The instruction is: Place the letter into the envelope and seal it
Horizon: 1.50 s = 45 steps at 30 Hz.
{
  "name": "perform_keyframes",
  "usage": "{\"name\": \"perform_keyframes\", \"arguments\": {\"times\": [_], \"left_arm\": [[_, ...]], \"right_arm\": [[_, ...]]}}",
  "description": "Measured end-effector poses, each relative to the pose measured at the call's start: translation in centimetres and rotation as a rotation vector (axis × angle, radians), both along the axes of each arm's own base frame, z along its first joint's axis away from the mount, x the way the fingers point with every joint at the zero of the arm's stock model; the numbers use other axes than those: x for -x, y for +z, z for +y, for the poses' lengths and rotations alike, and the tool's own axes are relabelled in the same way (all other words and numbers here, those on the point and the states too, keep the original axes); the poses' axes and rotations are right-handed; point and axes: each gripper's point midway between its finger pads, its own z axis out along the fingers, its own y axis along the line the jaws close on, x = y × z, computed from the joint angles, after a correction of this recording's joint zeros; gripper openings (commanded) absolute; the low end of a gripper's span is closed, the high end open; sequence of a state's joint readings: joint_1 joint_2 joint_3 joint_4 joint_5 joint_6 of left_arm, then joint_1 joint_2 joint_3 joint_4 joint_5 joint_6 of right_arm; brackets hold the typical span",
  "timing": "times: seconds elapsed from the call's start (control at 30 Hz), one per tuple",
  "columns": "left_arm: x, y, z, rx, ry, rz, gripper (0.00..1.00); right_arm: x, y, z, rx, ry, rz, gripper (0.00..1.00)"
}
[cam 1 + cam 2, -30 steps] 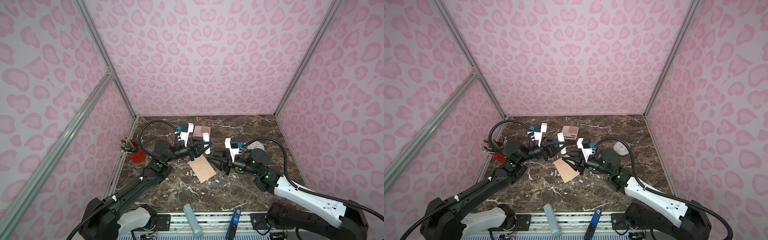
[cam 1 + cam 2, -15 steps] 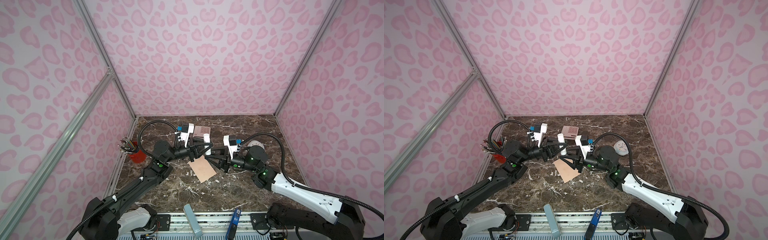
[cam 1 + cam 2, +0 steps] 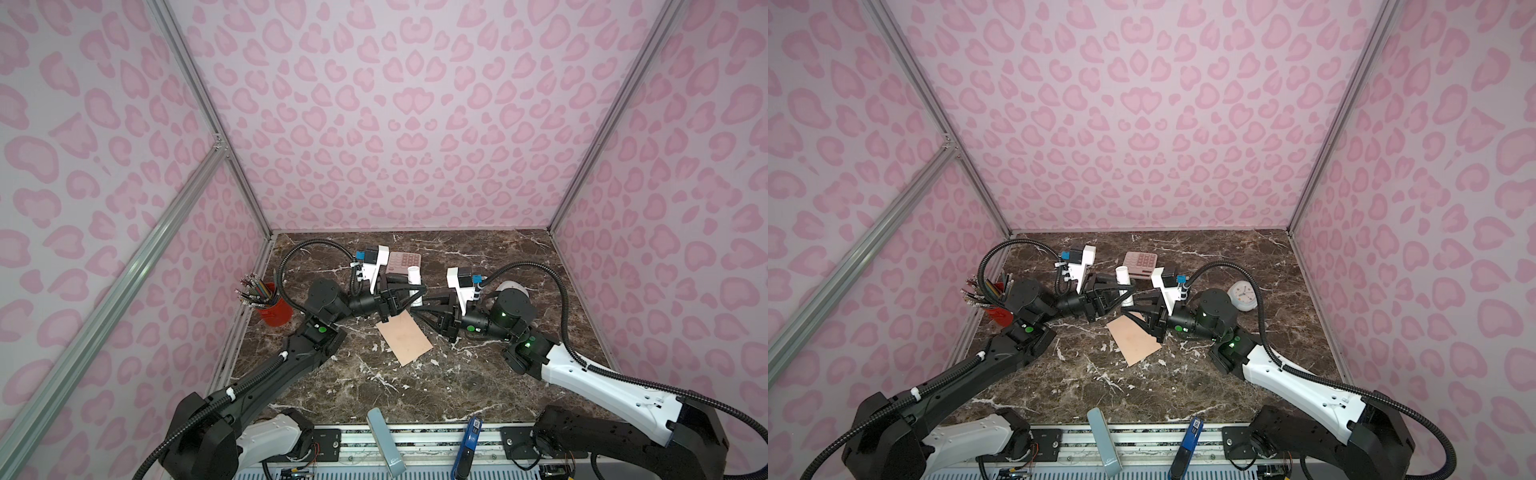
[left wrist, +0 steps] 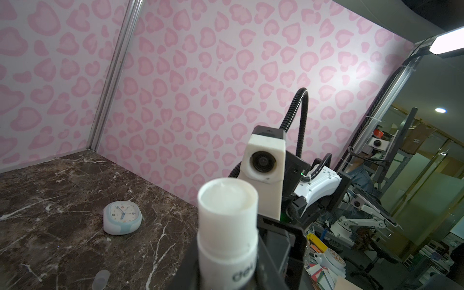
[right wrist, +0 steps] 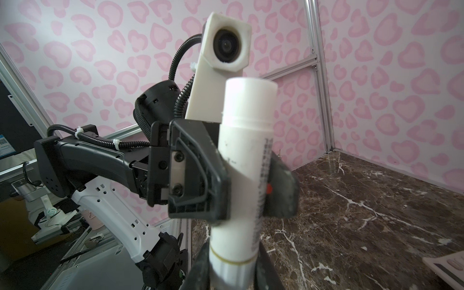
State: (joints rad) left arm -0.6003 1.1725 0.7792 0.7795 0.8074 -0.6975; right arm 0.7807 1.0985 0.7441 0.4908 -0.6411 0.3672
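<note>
Two grippers clench one upright glue stick, left gripper mid-tube, right gripper at its base, near the far edge of the envelope.

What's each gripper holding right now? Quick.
Left gripper: closed on the glue stick, mid-tube.
Right gripper: closed around the same stick's lower end.

Top views high, looking down, wrist views close, sharing glue stick
</note>
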Motion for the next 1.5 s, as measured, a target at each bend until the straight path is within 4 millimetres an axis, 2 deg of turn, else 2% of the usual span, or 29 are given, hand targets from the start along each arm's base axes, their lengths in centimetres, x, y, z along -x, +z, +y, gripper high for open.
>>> {"name": "perform_keyframes", "arguments": {"times": [0.23, 0.43, 0.83, 1.0, 1.2, 1.4, 1.5], "left_arm": [[-0.5, -0.2, -0.1, -0.015, 0.070, -0.012, 0.04], [-1.4, -0.8, -0.1, -0.052, 0.170, -0.016, 0.04], [-2.2, -1.1, -1.1, -0.049, 0.273, -0.003, 0.04], [-2.6, -0.3, -1.3, -0.009, 0.309, -0.007, 0.04], [-2.5, 0.5, -1.1, 0.022, 0.327, -0.012, 0.04], [-2.4, 0.8, -0.6, 0.019, 0.349, -0.010, 0.04], [-5.0, -1.2, 0.3, -0.051, 0.479, 0.035, 0.04]], "right_arm": [[-0.8, 0.0, -0.7, 0.030, -0.081, 0.019, 0.17], [-1.1, -0.4, -0.8, 0.128, -0.208, -0.015, 0.13], [-1.2, -0.4, -1.7, 0.347, -0.650, -0.229, 0.11], [-1.5, 0.6, -1.8, 0.421, -0.838, -0.312, 0.12], [-1.3, 1.3, -1.9, 0.464, -0.956, -0.375, 0.18], [-1.0, 1.6, -1.7, 0.457, -0.935, -0.389, 0.30], [-0.4, 1.7, -1.3, 0.422, -0.863, -0.395, 0.34]]}}
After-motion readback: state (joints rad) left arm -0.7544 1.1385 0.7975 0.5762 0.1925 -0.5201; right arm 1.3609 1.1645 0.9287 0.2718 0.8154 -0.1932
